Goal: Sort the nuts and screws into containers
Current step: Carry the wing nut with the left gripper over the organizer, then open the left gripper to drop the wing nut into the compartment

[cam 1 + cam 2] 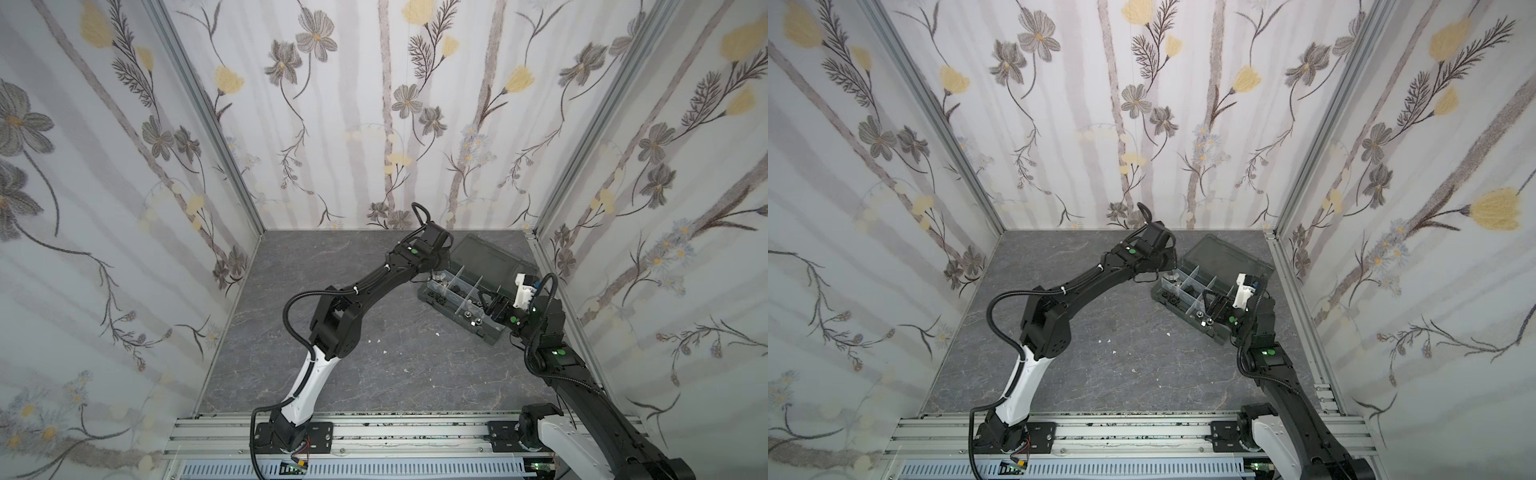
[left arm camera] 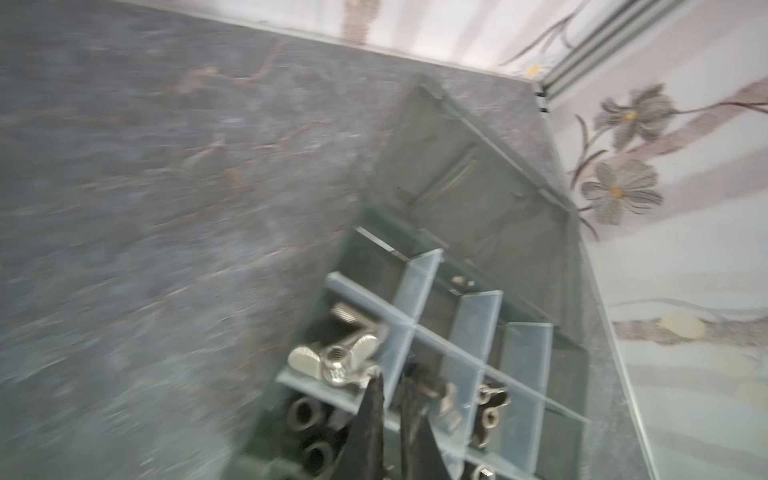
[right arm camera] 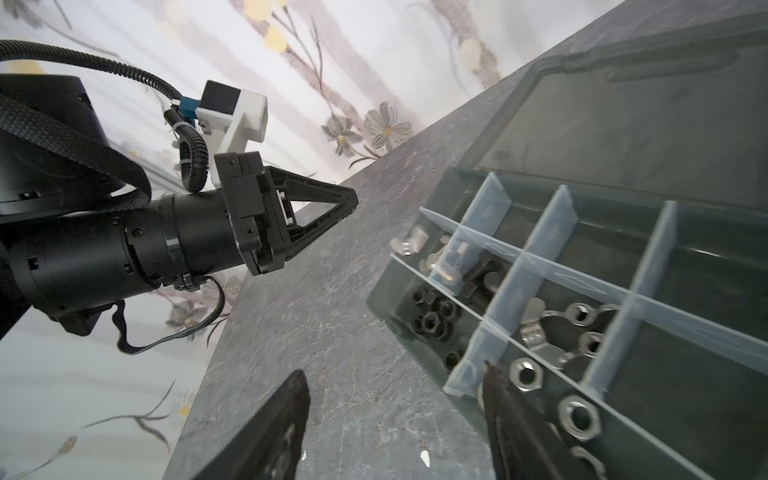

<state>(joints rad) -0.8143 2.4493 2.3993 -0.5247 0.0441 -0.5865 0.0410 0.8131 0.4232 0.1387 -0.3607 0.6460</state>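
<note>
Left tool (image 3: 351, 199), shut and empty, hovers by the box (image 3: 382, 291); right tool (image 3: 395, 386), part open, is over it, contact unclear, holding nothing. Nothing loose seen on the bench (image 1: 395, 374): sorting seems done; next, shutting the lid (image 1: 490, 257).

Grey tabletop (image 1: 311, 257) bears organizer box (image 1: 490, 334) and white specks (image 1: 376, 340).

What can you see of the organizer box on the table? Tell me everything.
The organizer box is dark grey plastic, rectangular, lying flat and askew on the grey table near the back right corner. Its smoky transparent lid lies open behind it. Pale translucent dividers form compartments holding black nuts, silver nuts and wing nuts. The open right gripper is over the box; contact is unclear.
</note>
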